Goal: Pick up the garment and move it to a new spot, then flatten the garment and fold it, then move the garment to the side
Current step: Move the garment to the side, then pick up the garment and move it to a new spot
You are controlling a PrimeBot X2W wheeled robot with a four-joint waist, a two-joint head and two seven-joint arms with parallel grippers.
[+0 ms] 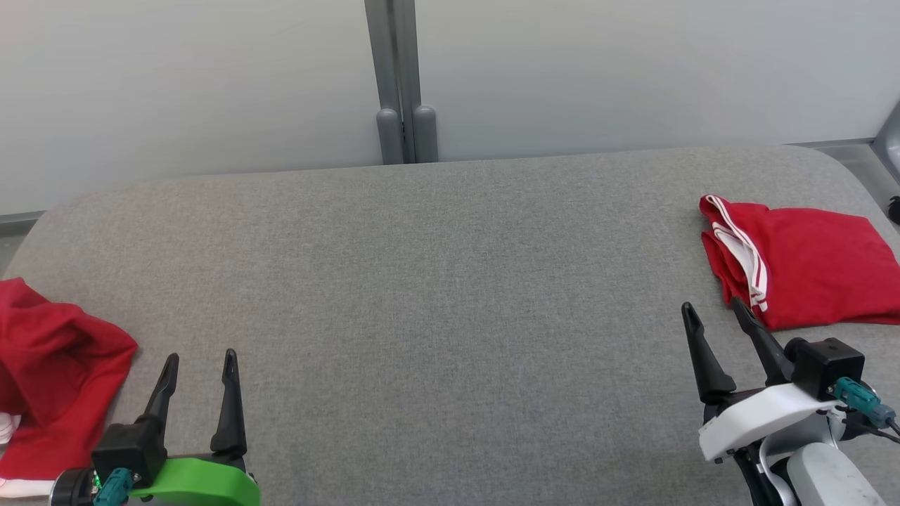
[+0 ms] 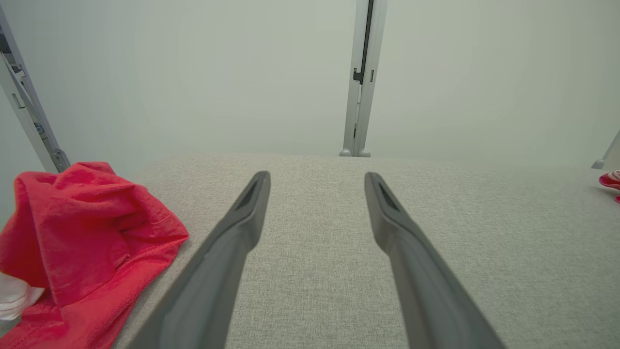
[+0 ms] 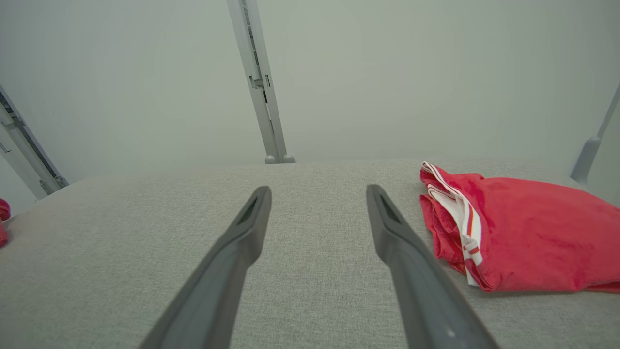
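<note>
Left gripper (image 1: 200,356) and right gripper (image 1: 711,305) both stand spread and empty over the grey padded surface (image 1: 450,281), crumpled red garment (image 1: 56,365) near left, folded red garment (image 1: 815,263) right.

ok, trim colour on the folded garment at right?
White with thin red stripes, on the folded garment; clearest in right wrist view.
</note>
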